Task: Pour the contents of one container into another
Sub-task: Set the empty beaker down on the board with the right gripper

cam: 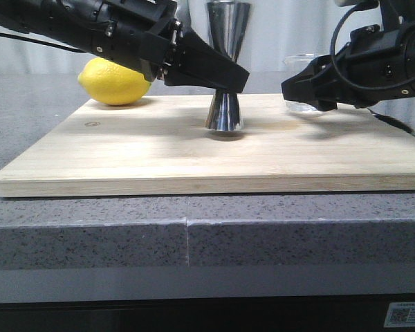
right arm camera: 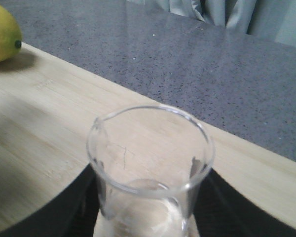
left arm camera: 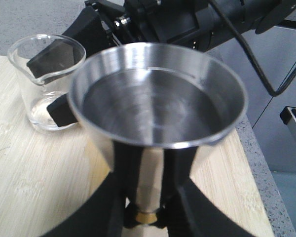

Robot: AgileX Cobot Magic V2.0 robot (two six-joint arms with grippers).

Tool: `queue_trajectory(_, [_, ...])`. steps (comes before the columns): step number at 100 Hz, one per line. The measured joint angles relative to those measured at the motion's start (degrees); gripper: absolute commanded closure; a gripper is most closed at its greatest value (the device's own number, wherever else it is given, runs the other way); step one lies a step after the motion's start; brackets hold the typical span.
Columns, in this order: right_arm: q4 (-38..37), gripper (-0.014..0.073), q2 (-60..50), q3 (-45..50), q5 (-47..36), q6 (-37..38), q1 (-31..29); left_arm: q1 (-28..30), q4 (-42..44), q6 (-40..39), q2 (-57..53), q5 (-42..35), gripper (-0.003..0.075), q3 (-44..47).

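The steel jigger (cam: 227, 69) stands upright on the wooden board (cam: 124, 159) near its middle. My left gripper (cam: 225, 77) is shut on its narrow gold waist (left arm camera: 148, 216), one black finger on each side. A faint level line shows inside the jigger's upper cup (left arm camera: 158, 106). The clear glass beaker (cam: 301, 83) stands on the board to the right, almost empty. My right gripper (cam: 310, 88) is shut on it, its fingers (left arm camera: 60, 109) pressed against the glass on both sides. In the right wrist view the beaker (right arm camera: 150, 163) sits between the dark fingers.
A yellow lemon (cam: 114, 81) lies at the board's back left corner, behind my left arm. The board rests on a grey stone counter (cam: 90, 214) with a front edge. A cable (cam: 394, 123) trails from the right arm onto the board's right end.
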Motion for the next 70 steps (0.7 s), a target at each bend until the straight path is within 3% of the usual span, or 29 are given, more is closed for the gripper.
queue_trajectory(70, [0.3,0.0347,1.7,0.0,-1.8,-0.6,-2.3,0.0,0.0,0.0,0.0,0.0,0.0730,0.0])
